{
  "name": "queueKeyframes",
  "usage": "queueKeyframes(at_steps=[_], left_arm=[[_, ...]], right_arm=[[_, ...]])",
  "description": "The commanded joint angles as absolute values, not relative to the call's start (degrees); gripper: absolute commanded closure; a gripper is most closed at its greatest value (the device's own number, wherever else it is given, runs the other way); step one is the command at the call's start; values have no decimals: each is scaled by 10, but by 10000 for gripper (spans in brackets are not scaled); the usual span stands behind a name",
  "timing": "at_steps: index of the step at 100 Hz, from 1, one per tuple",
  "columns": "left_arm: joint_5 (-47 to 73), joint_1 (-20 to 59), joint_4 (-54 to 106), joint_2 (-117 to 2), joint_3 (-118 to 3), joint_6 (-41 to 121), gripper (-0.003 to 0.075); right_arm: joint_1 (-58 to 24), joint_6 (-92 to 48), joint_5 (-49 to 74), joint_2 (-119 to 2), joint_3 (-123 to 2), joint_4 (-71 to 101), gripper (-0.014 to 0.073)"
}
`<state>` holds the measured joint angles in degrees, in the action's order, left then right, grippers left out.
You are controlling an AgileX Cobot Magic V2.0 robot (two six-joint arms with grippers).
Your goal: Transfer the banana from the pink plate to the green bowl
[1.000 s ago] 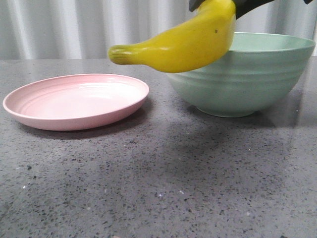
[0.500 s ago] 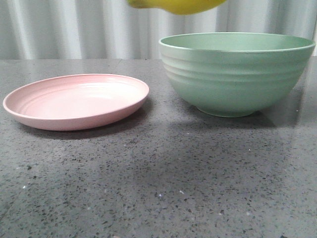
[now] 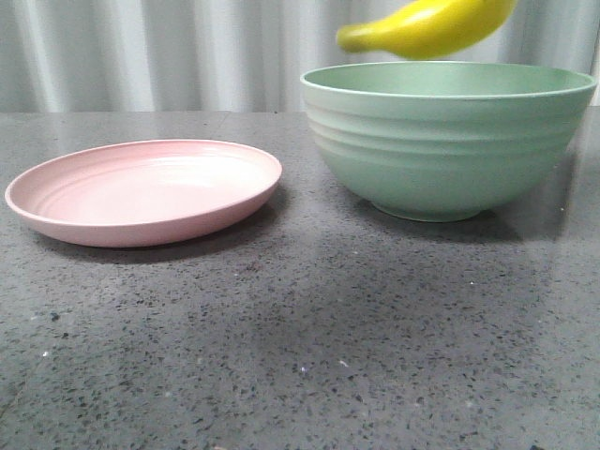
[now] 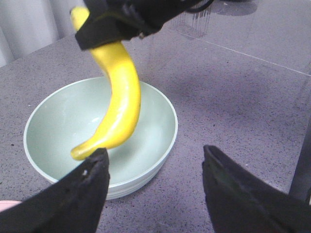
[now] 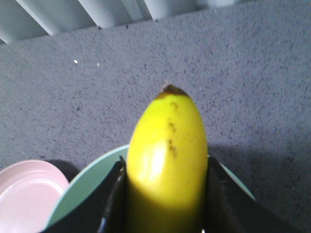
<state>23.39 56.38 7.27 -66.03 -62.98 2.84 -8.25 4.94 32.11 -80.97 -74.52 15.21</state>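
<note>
The pink plate [image 3: 145, 190] sits empty beside the green bowl [image 3: 448, 141] on the grey speckled counter [image 3: 300, 347], pale curtain behind. The right hand [image 5: 163, 194] is clamped on the banana [image 3: 427, 26], suspended above the bowl. The left hand [image 4: 155, 179] hovers wide open, holding nothing.

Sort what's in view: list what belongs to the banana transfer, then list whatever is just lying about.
Part of the job:
banana, held above the bowl
bowl
plate, bare
right gripper, jaws shut on the banana
left gripper, jaws open, holding nothing

Lying about:
nothing but the table
</note>
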Motion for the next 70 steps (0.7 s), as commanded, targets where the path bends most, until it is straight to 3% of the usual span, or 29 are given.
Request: queueKeyframes(at_steps=[1, 24, 70], left_arm=[[189, 566, 75, -646, -650, 28, 332], [189, 566, 79, -646, -650, 28, 332], [192, 566, 80, -646, -650, 28, 351]], right_arm=[[-79, 45, 288, -807, -766, 154, 431], [-79, 45, 288, -822, -766, 154, 139], [-79, 45, 310, -819, -766, 152, 135]])
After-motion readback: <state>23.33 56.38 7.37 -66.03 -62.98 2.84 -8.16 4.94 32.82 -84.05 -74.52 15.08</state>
